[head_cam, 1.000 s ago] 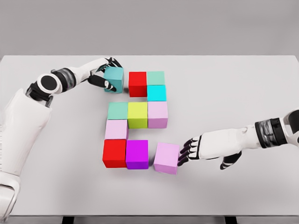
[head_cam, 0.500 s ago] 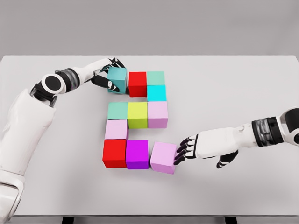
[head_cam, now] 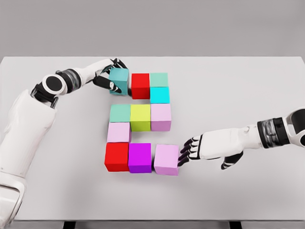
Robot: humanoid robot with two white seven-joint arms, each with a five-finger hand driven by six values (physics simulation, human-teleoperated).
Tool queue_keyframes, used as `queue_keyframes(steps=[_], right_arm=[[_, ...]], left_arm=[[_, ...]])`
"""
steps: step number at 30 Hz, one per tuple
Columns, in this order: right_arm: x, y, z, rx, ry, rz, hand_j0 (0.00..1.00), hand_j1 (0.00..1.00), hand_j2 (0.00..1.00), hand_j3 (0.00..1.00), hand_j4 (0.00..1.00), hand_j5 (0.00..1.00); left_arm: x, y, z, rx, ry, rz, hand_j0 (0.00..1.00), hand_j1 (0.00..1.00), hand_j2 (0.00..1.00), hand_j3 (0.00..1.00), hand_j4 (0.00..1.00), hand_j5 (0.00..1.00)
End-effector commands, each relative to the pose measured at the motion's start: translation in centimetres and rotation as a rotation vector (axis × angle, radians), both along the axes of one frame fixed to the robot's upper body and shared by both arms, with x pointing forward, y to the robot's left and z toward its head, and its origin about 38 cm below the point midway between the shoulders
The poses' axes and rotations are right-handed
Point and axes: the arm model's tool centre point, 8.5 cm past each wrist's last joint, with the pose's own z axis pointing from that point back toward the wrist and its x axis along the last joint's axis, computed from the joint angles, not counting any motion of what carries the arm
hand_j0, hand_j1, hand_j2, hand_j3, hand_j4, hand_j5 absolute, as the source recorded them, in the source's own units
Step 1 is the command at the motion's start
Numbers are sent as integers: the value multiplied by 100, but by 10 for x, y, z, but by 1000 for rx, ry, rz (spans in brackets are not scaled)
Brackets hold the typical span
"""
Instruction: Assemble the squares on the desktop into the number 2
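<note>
Eleven cubes made up a nearly complete figure 2 on the pale grey desk (head_cam: pixel 248 86). Over the preceding second the right hand (head_cam: pixel 186 153), fingers extended and flat against the side of the pink cube (head_cam: pixel 166 160), had pushed that cube leftward and squared it up, so that it now lay just beside the magenta cube (head_cam: pixel 139 158), with only a thin gap visible, instead of standing apart and skewed. The bottom row, red cube (head_cam: pixel 116 156), magenta and pink, therefore appeared essentially finished.

At the top, the left hand (head_cam: pixel 110 76) gripped the teal cube (head_cam: pixel 119 81), fingers curled around its far and near sides; it had carried the cube slightly rightward, close to the upper red cube (head_cam: pixel 140 86), though it remained a little tilted and not flush. Seating this cube appeared to be the last step for the top row, which otherwise comprised the red cube, the pale green cube (head_cam: pixel 159 79) and, below it, the cyan cube (head_cam: pixel 159 95). The middle row and the lilac link cube (head_cam: pixel 118 132) were already in place.

All pieces were plain, sharp-edged cubes of uniform matte colour, without markings. The desk surface was smooth and flat. The hands showed white shells with dark finger segments.
</note>
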Motion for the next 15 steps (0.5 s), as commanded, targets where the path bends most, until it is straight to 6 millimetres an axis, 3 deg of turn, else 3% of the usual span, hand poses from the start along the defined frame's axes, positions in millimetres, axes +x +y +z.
queue_keyframes(steps=[1,9,15], right_arm=[[1,0,1,6,1,-5,100,100,100,100,100,100],[7,6,0,18,-2,-6,100,100,100,100,100,100],[13,-2,-3,-3,-12,-31,100,100,100,100,100,100]], left_arm=[[0,2,-3,-3,8,7,32,32,32,32,32,32],[1,-2,-2,-9,7,3,33,33,33,33,33,33],[2,-3,-4,-12,14,4,34,34,34,34,34,34]])
